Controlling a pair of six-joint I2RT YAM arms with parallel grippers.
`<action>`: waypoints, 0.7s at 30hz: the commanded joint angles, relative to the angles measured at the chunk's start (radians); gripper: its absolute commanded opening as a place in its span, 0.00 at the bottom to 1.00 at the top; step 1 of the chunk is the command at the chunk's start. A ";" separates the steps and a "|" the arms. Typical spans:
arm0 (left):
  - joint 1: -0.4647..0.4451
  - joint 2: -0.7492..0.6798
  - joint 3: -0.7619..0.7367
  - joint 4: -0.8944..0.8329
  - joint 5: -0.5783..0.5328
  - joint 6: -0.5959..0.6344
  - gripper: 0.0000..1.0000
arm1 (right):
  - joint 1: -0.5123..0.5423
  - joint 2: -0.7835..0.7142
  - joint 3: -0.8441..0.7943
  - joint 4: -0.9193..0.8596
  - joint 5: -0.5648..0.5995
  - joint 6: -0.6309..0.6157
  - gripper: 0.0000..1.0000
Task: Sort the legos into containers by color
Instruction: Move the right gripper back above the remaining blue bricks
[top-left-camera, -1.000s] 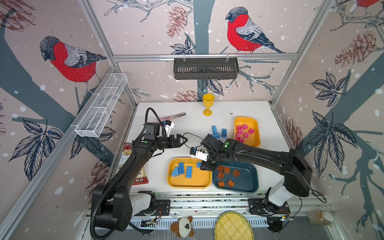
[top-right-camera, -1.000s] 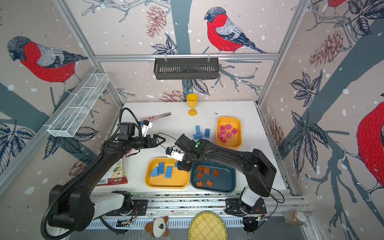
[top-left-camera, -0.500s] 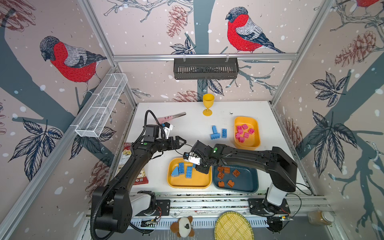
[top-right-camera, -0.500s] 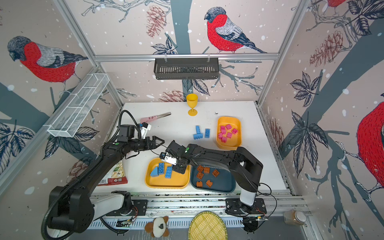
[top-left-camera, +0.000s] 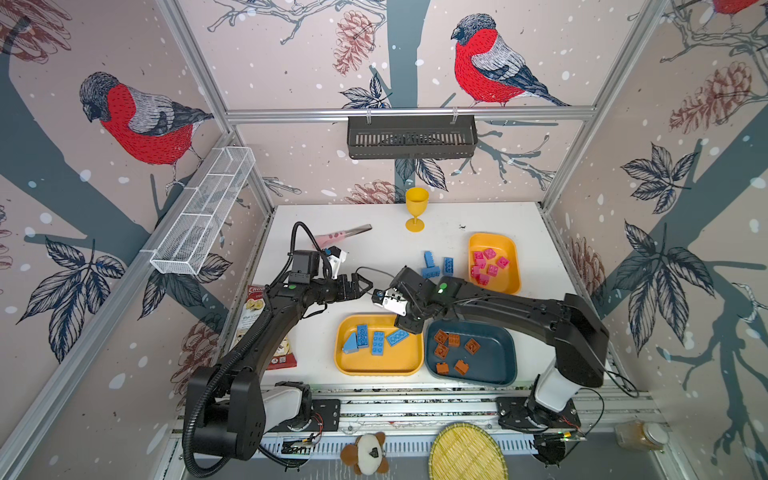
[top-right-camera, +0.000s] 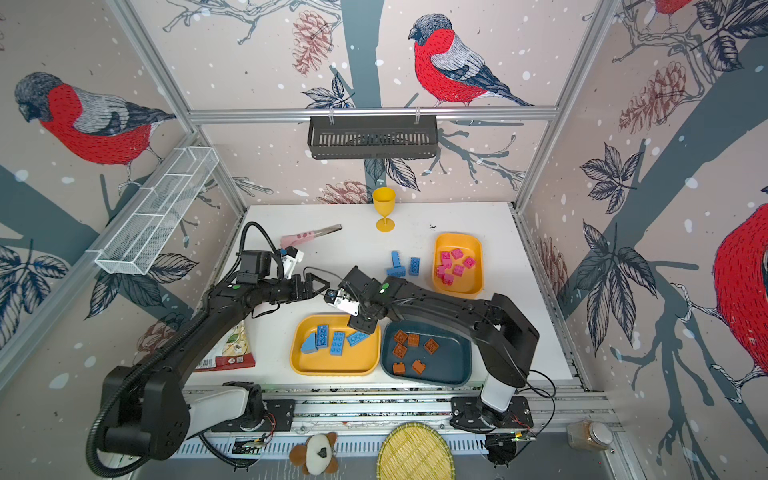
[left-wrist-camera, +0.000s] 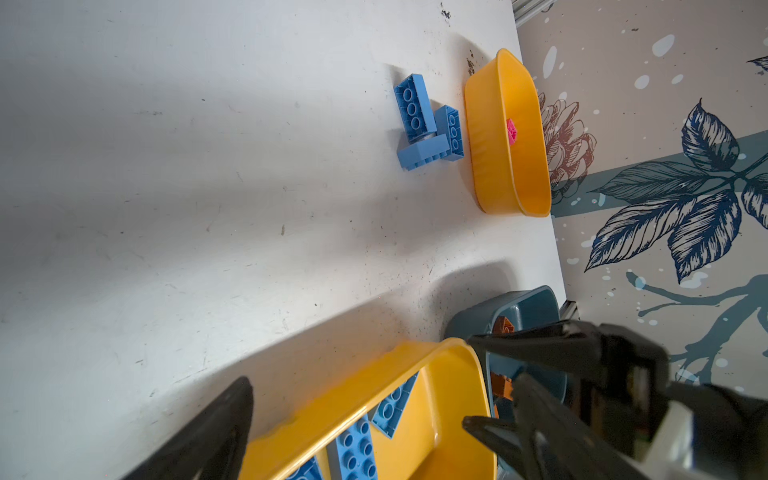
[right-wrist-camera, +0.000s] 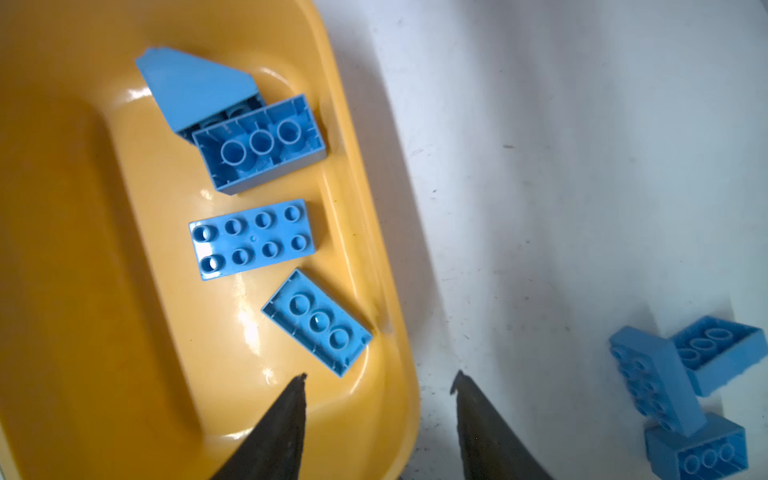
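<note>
The large yellow tray at the front holds several blue legos, among them a wedge. My right gripper hangs open over that tray's far right corner with nothing between its fingertips. A blue brick lies studs-down just beyond them. My left gripper stands open and empty above the table, behind the tray. Three blue legos lie loose on the table. The dark teal tray holds brown-orange legos. The small yellow tray holds pink legos.
A yellow goblet and a pink-handled tool stand at the back of the table. A snack packet lies at the left edge under my left arm. A white mesh basket hangs on the left wall.
My right gripper has moved to the left over the large yellow tray and opened. The blue brick it carried now lies in the tray. The left arm has barely moved.
</note>
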 joint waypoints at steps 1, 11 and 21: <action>0.002 0.009 0.003 0.023 0.038 0.008 0.96 | -0.077 -0.044 0.003 -0.017 -0.051 0.017 0.61; 0.003 0.004 0.006 0.038 0.056 0.001 0.96 | -0.314 0.018 0.029 0.003 0.117 -0.136 0.64; 0.003 0.009 0.020 0.027 0.059 0.016 0.96 | -0.391 0.215 0.130 0.074 0.117 -0.275 0.65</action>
